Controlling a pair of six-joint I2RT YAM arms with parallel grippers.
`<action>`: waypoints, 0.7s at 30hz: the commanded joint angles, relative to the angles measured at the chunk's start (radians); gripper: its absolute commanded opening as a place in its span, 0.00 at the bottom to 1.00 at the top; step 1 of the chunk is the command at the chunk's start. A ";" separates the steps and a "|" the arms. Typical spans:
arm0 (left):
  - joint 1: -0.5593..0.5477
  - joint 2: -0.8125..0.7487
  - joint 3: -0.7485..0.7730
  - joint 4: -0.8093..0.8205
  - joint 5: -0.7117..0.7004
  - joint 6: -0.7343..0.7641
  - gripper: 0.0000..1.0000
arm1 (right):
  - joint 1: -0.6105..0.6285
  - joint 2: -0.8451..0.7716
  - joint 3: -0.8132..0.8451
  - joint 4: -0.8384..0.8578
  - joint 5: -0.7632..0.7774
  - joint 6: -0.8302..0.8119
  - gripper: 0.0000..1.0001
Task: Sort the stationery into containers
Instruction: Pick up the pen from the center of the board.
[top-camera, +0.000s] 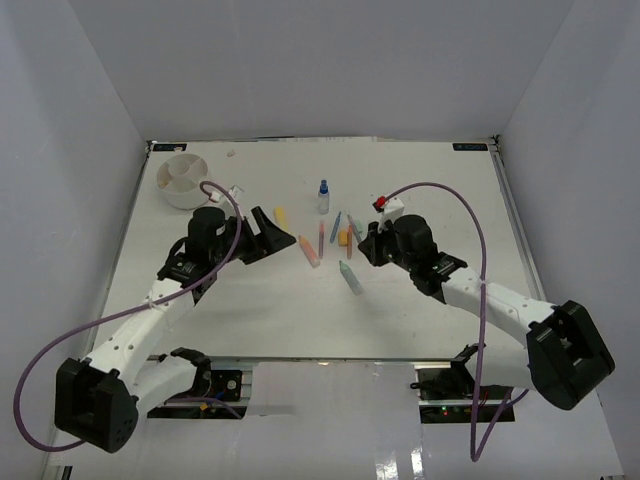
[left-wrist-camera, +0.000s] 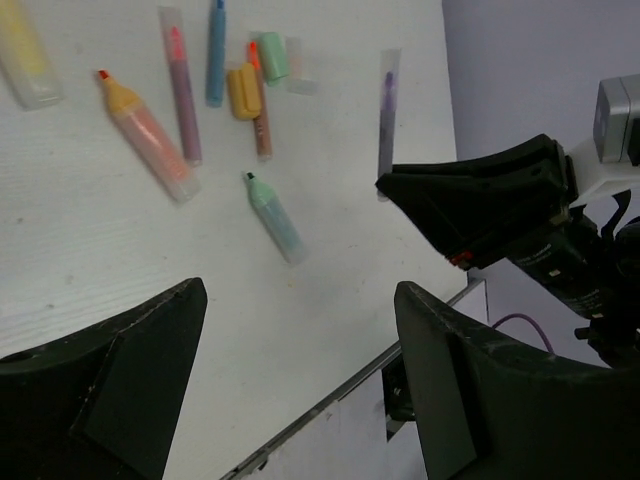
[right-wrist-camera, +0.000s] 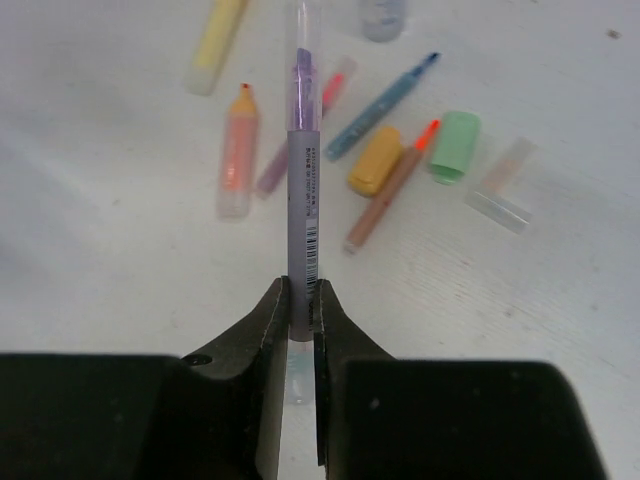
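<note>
Your right hand (right-wrist-camera: 300, 300) is clenching the purple pen (right-wrist-camera: 302, 170) near one end, so be moving it slowly. Your left hand (left-wrist-camera: 300, 300) is hovering released, between the pen and the tub (top-camera: 185, 181) at the worktop's far left corner.

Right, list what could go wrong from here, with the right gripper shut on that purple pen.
1. The right gripper pinches the purple pen near one end, with most of its length sticking out. It may pivot or slip when lifted.
2. The white tub sits at the far left corner, beyond the left gripper, which hangs open by the pile. Carrying the pen across may bring the arms into contact.
</note>
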 joint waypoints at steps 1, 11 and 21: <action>-0.103 0.042 0.081 0.072 -0.122 -0.058 0.86 | 0.041 -0.061 -0.044 0.164 -0.171 -0.014 0.12; -0.324 0.295 0.311 0.095 -0.299 -0.032 0.75 | 0.115 -0.098 -0.064 0.288 -0.337 -0.031 0.12; -0.361 0.348 0.337 0.093 -0.358 0.000 0.30 | 0.117 -0.091 -0.101 0.351 -0.363 -0.028 0.13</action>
